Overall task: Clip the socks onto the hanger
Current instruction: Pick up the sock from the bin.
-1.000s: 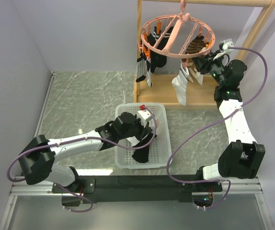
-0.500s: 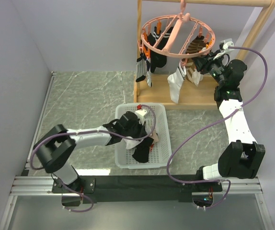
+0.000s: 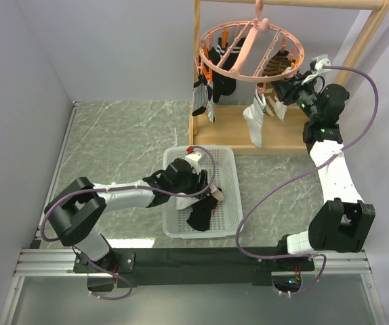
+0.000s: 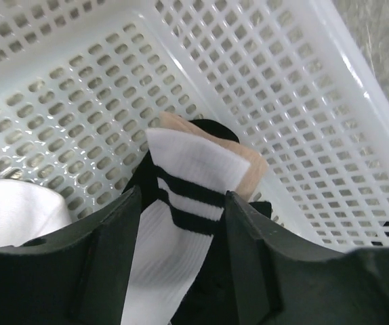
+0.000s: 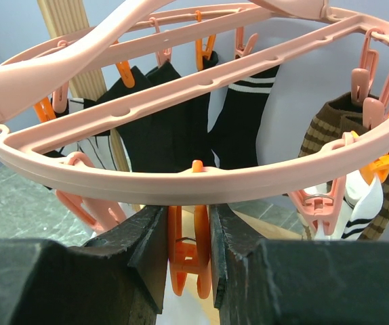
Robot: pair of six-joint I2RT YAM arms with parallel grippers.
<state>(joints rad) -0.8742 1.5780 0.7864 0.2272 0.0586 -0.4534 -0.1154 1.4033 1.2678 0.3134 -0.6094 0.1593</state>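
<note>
Sock pick-up and clip readiness. Left jaws reach down into the white mesh basket (image 4: pixel 282 88) on the counter (image 3: pixel 113 135) and stand at medium width either side of a white sock (image 4: pixel 184 196) with two black stripes. Its cuff projects just beyond the jaw tips, over a beige sock (image 4: pixel 252 166) and a black sock (image 4: pixel 211 128). Whether the jaws actually pinch the fabric cannot be told. Right jaws stand narrow, pressed against both sides of an orange clip (image 5: pixel 189 264) that hangs from the rim of the pink ring hanger (image 5: pixel 113 177), just above them. Beyond these jaws hang black socks (image 5: pixel 160 128), and to their right a brown striped sock (image 5: pixel 330 128). By its look, the white sock is light, soft and limp. It should droop from any hold yet is unlikely to slip. The striped cuff, probably thicker, seems the best place to grip, leaving a free edge for the clip.
</note>
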